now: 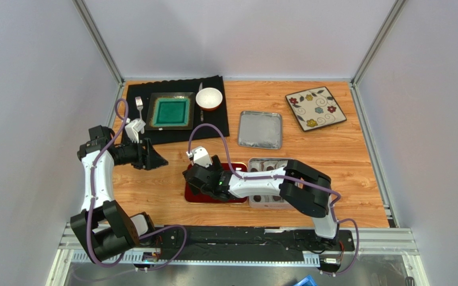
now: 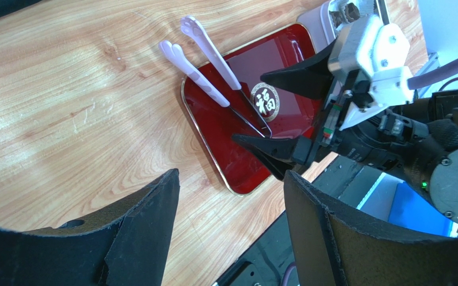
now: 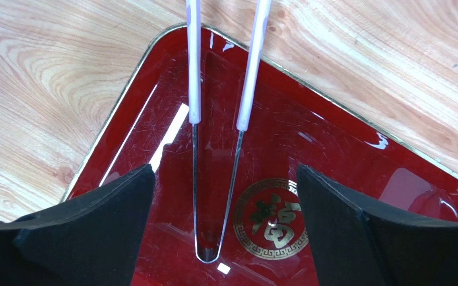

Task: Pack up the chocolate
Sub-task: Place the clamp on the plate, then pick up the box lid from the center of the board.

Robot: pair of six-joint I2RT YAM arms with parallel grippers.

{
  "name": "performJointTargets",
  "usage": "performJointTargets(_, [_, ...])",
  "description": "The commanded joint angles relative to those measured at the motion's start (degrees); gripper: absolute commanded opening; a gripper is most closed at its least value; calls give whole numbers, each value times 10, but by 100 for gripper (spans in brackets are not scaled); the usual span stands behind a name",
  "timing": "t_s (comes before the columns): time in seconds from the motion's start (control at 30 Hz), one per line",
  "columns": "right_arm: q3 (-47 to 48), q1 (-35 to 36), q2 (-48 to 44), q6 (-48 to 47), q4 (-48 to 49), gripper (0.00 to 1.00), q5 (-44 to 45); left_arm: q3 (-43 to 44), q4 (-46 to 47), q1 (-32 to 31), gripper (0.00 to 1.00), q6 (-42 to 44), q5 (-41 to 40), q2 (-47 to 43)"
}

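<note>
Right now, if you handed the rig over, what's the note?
Left gripper: open, empty, over bare table left of the red tray.
Right gripper: open above the tongs, which lie loose on the tray.
Chocolate: pieces in the tin right of the tray, mostly hidden by the right arm.
Done: tongs down.
Left: probably the lid, lying apart behind the tin, goes on.

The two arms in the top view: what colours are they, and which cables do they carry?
Both the left arm and the right arm have white links between bulky black joints. A purple cable loops along each one. The fingers are black wedges, and a white camera block sits at each wrist.
</note>
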Motion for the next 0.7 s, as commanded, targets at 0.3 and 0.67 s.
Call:
performJointTargets(0.3, [69, -193, -172, -2, -153, 78, -76, 6, 3, 4, 75, 11, 32, 5])
performJointTargets(0.67, [340, -299, 68, -34, -324, 36, -94, 1, 0, 4, 76, 19, 24, 4])
